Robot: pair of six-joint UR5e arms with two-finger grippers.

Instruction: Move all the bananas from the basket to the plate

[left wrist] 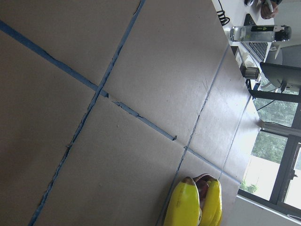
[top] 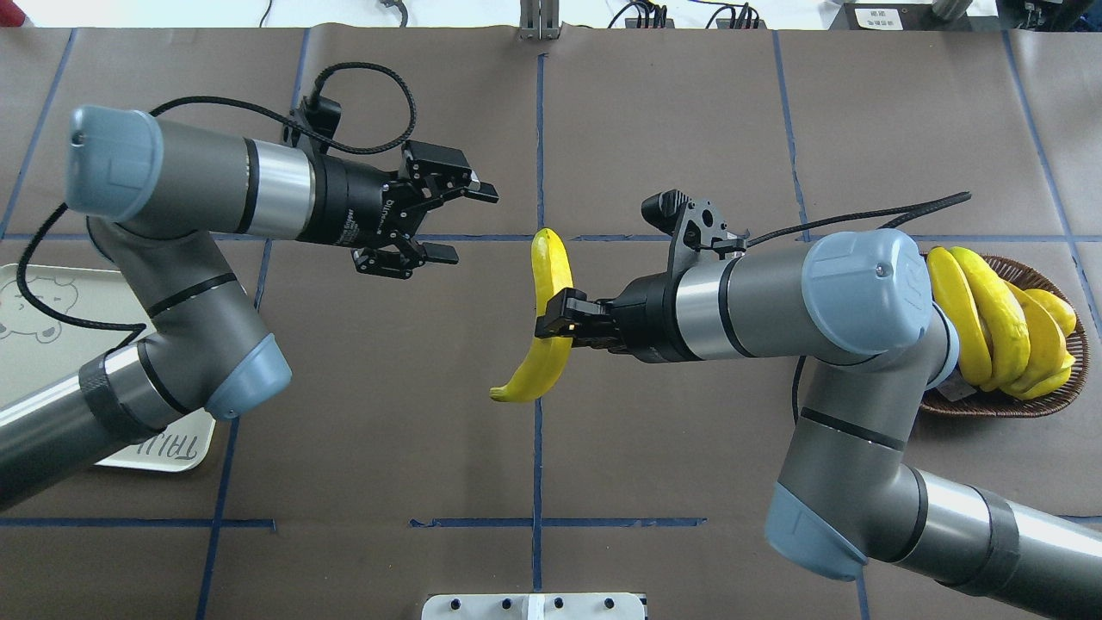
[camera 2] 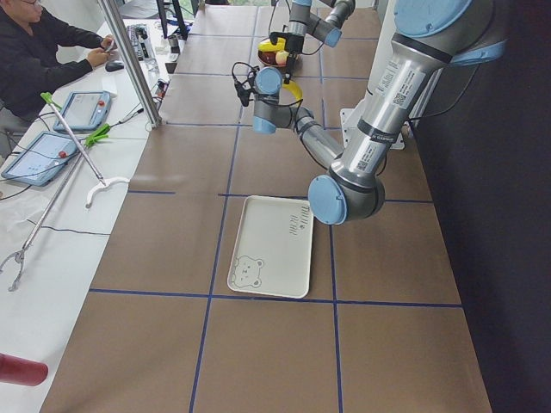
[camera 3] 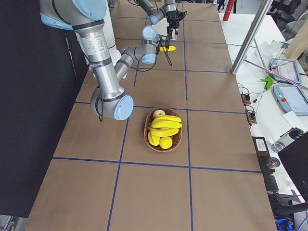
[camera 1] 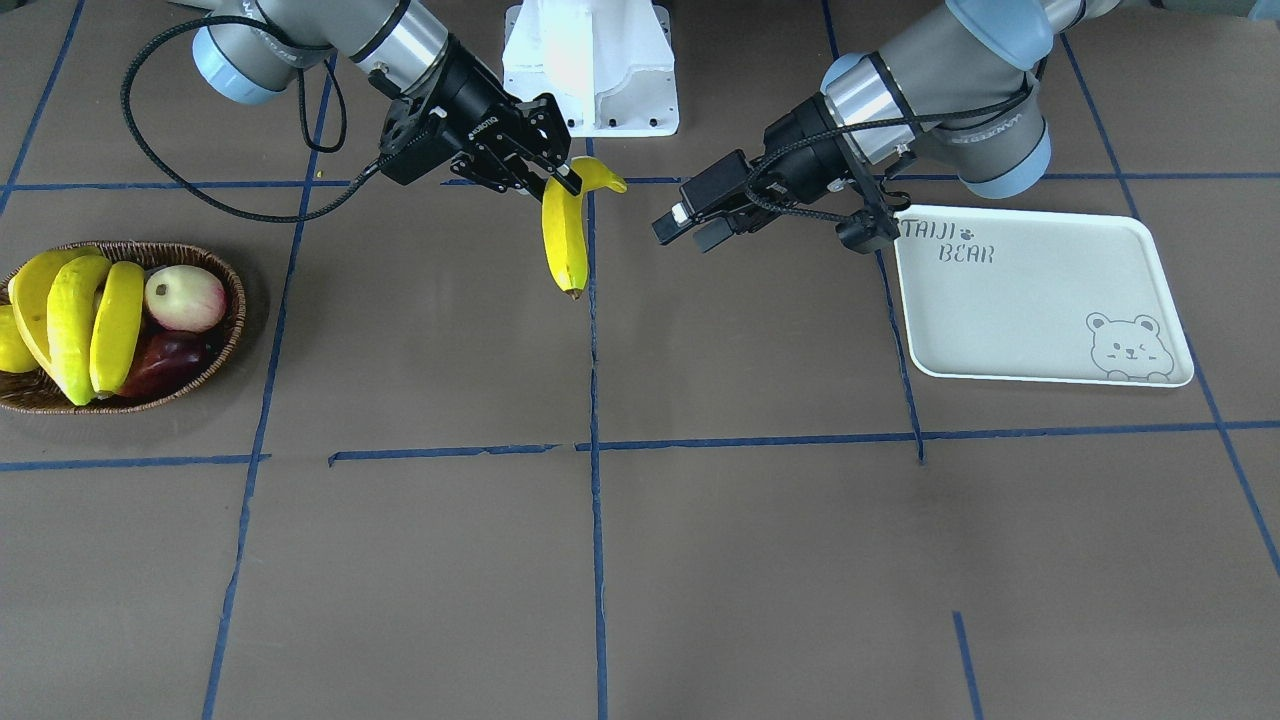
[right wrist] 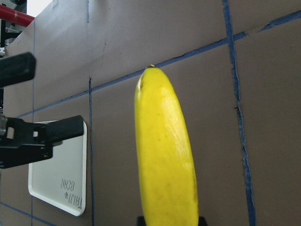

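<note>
My right gripper (camera 1: 556, 176) is shut on one yellow banana (camera 1: 565, 238) and holds it above the table's middle; it hangs tip down. The same banana shows in the overhead view (top: 551, 280) and the right wrist view (right wrist: 164, 150). My left gripper (top: 461, 220) is open and empty, a short way from the banana, pointing at it. Three bananas (camera 1: 78, 312) lie in the wicker basket (camera 1: 232, 335) on my right (top: 990, 314). The white plate (camera 1: 1030, 300) with the bear drawing lies empty on my left (top: 34, 344).
The basket also holds a pale round fruit (camera 1: 185, 298), a dark red fruit (camera 1: 165, 362) and a lemon (camera 1: 8, 345). The robot's white base (camera 1: 590, 65) stands at the table's near side. Blue tape lines cross the brown table.
</note>
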